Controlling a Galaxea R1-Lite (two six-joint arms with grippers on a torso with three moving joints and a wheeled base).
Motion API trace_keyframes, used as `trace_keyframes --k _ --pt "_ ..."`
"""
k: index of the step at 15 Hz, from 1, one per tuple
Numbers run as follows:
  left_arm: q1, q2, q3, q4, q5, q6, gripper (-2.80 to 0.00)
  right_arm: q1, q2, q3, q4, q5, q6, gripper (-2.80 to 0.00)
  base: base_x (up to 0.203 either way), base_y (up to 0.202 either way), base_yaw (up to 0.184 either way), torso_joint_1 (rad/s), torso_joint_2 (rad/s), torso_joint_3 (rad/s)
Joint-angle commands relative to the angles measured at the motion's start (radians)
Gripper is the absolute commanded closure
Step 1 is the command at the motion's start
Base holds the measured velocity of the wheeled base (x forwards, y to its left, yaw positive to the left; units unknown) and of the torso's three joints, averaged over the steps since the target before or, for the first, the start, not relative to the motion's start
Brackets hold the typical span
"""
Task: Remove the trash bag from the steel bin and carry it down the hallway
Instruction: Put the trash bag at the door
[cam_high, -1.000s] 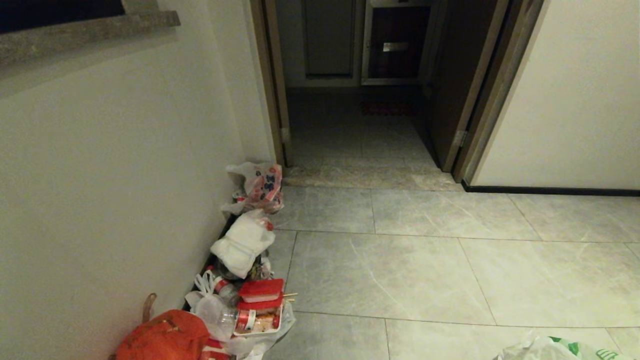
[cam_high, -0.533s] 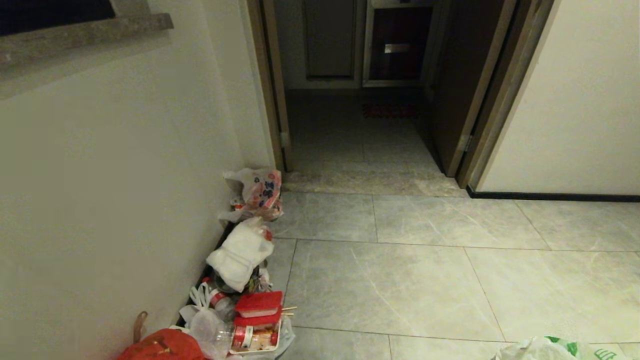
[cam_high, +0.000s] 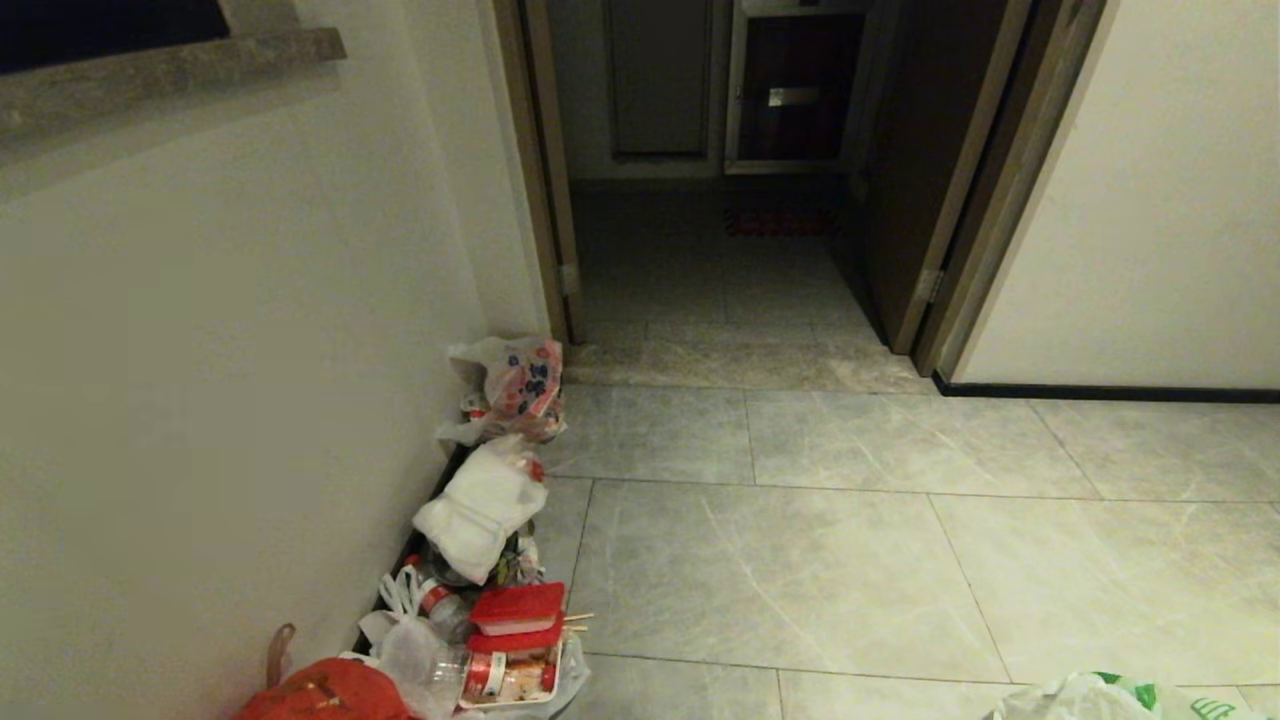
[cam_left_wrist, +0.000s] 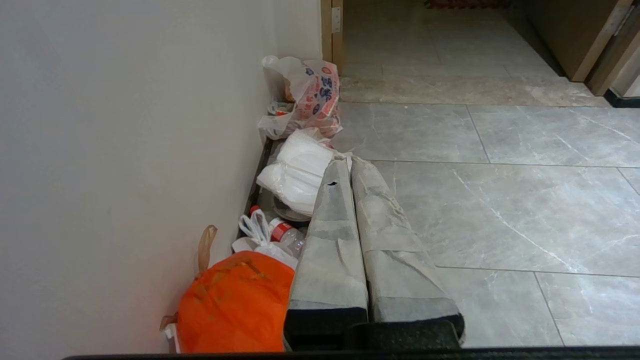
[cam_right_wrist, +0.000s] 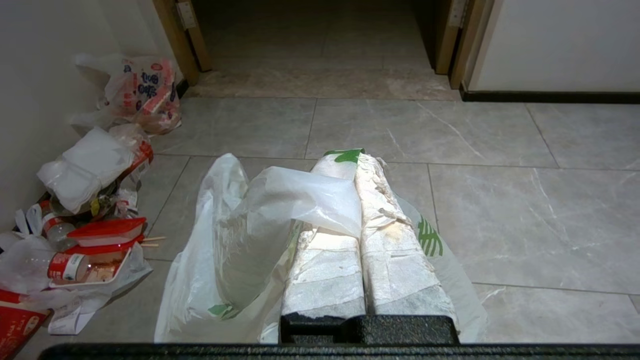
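The right hand (cam_right_wrist: 356, 160) has its two taped fingers pressed together on the trash bag (cam_right_wrist: 240, 240), a fold of the thin white plastic pinched between them near the tips; the rest of the bag drapes over the fingers and hangs down on both sides, green print showing on it. In the head view only a corner of the bag (cam_high: 1100, 698) shows, low at the right edge, above the grey marbled floor (cam_high: 800, 560). The left hand (cam_left_wrist: 350, 165) holds nothing, its fingers pressed flat against each other, pointing out over the floor near the left wall (cam_high: 200, 400). Along the foot of that wall lies a row of rubbish: an orange bag (cam_left_wrist: 235, 300) nearest, then a clear bottle (cam_high: 440, 640) and a red-lidded box (cam_high: 520, 607), a white bundle (cam_high: 480, 505), and a printed plastic bag (cam_high: 520, 385) by the door frame. Ahead, the hallway (cam_high: 700, 270) runs on through an open brown doorway (cam_high: 545, 170) into a darker stretch, with a small red mat (cam_high: 780, 220) on its floor and a door at the far end. An off-white wall with a dark baseboard (cam_high: 1100, 388) stands to the right of the doorway.
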Motion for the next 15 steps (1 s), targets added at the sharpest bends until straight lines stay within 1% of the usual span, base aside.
trace_keyframes --k 1,6,15 --pt "0.000 0.000 0.002 0.000 0.001 0.000 0.00 0.000 -0.002 0.003 -0.001 -0.001 -0.002 0.00 0.000 0.000 0.000 0.000 0.00 0.000" --pt "0.000 0.000 0.002 0.000 0.001 0.000 0.00 0.000 -0.002 0.003 0.000 -0.002 -0.002 0.00 0.000 -0.002 0.012 0.000 0.00 0.001" --pt "0.000 0.000 0.002 0.000 0.001 0.000 0.00 0.000 -0.002 0.003 -0.001 -0.002 -0.002 0.00 0.002 -0.009 0.166 0.002 0.00 0.002"
